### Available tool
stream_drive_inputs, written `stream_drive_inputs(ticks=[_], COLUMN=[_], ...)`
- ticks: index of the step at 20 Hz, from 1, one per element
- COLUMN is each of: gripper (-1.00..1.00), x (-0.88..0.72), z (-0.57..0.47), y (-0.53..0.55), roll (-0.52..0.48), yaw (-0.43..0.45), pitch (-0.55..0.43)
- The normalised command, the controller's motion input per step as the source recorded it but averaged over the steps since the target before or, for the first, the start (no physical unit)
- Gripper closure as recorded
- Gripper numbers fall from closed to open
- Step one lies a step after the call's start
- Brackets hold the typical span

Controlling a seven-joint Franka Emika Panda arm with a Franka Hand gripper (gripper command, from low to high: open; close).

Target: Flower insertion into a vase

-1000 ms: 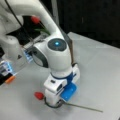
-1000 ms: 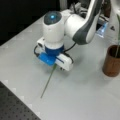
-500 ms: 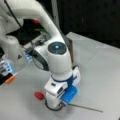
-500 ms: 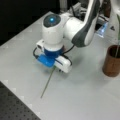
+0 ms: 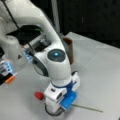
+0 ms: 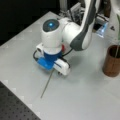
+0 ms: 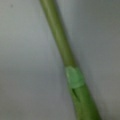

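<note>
Jaws: mostly hidden beneath the arm's wrist in both front views, and outside the wrist view, but they are spread wide open.
Gripper: the gripper (image 5: 56,110) is down at the tabletop, directly over the flower; in a front view it sits low near the table's middle (image 6: 58,71).
Flower: the flower stem (image 7: 66,62) lies flat on the grey table, filling the wrist view as a thick green stalk with a paler green joint. In a front view the thin stem (image 5: 87,108) runs out from under the gripper toward the table's right edge, and a red bloom (image 5: 38,95) shows on the gripper's opposite side. In a front view the stem (image 6: 47,85) points toward the near edge.
Vase: the brown vase (image 6: 112,61) stands upright at the table's right edge, well apart from the gripper, with another green stem (image 6: 117,41) already inside it. In a front view it stands behind the arm (image 5: 69,47).
Table: plain grey surface (image 6: 82,97).
</note>
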Motion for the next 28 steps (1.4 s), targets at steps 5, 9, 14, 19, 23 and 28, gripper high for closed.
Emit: stream_drive_inputs(ticks=[5,9,14,19,23,28], gripper=[-1.00,1.00,1.00,1.00,1.00,1.00], x=[0.10,0.08,0.10,0.10,0.13,0.14], z=[-0.10,-0.22,-0.36,-0.39,-0.40,-0.42], y=[-0.04,0.00,0.05,-0.02,-0.10,-0.10], roll=[-0.066,-0.071,-0.037,-0.013,0.005,0.025], yaw=[-0.013,0.002,0.000,-0.004,-0.046,-0.058], pitch=[0.046,0.030,0.009,0.001,0.002,0.015])
